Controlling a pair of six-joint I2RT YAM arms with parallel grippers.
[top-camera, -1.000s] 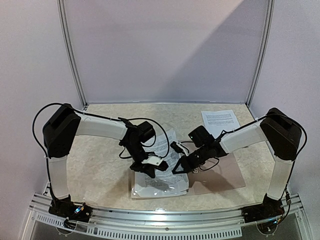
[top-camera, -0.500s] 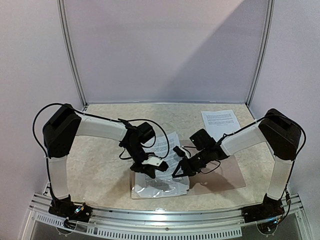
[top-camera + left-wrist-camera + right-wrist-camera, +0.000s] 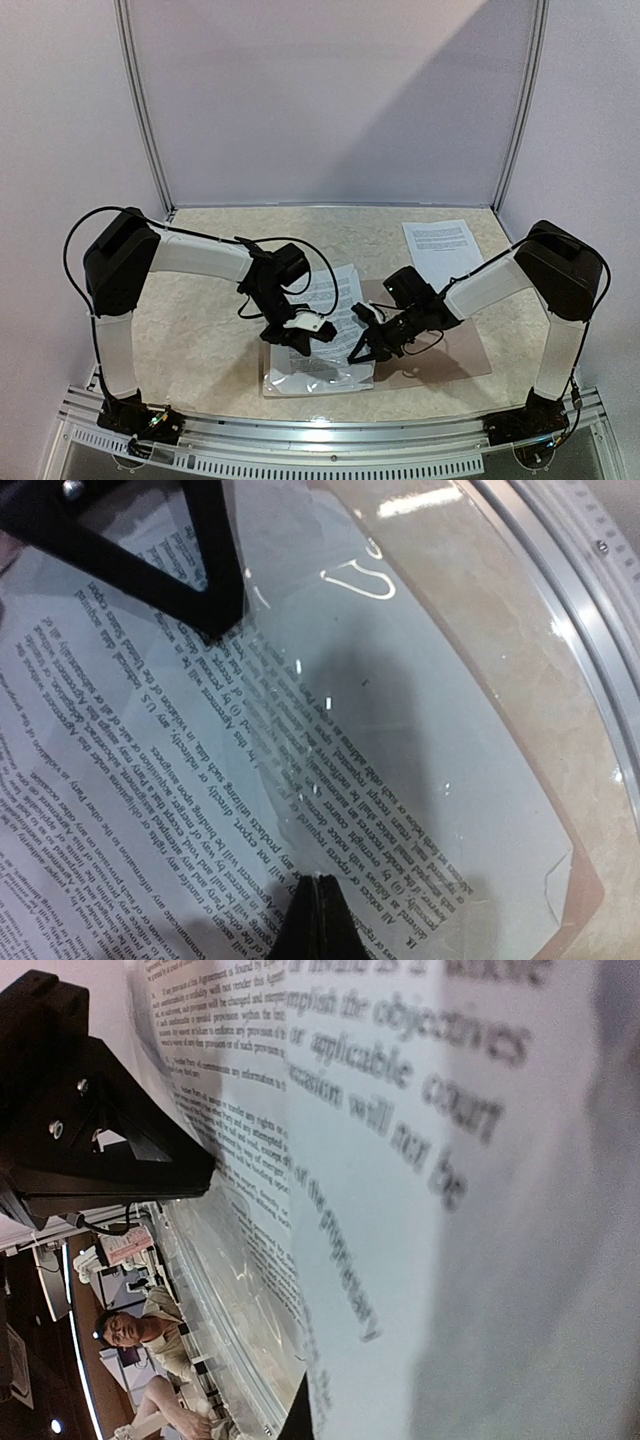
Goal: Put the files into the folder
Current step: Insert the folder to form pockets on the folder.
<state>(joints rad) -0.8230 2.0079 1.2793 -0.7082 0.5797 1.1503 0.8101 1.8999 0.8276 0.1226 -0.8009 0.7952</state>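
Observation:
The tan folder [image 3: 455,350] lies open near the front, its clear sleeve [image 3: 310,378] spread on the left half. A printed file sheet [image 3: 325,290] slants from the table's middle down into the sleeve [image 3: 450,760]. My left gripper [image 3: 300,340] is shut on the sleeve's upper edge, its tips [image 3: 318,882] together over the text. My right gripper [image 3: 358,350] is shut on that sheet [image 3: 450,1210]; only one dark fingertip [image 3: 305,1410] shows past the paper. Its fingers [image 3: 215,600] press on the sheet in the left wrist view. Another file sheet [image 3: 440,240] lies at the back right.
An aluminium rail [image 3: 330,440] runs along the near edge, just beyond the sleeve [image 3: 580,590]. Walls and metal posts [image 3: 140,110] close in the table at the back and sides. A person [image 3: 130,1335] sits past the near edge.
My right gripper has shifted a little toward the near edge and lower, onto the sheet by the sleeve. The left arm and the sleeve have stayed put.

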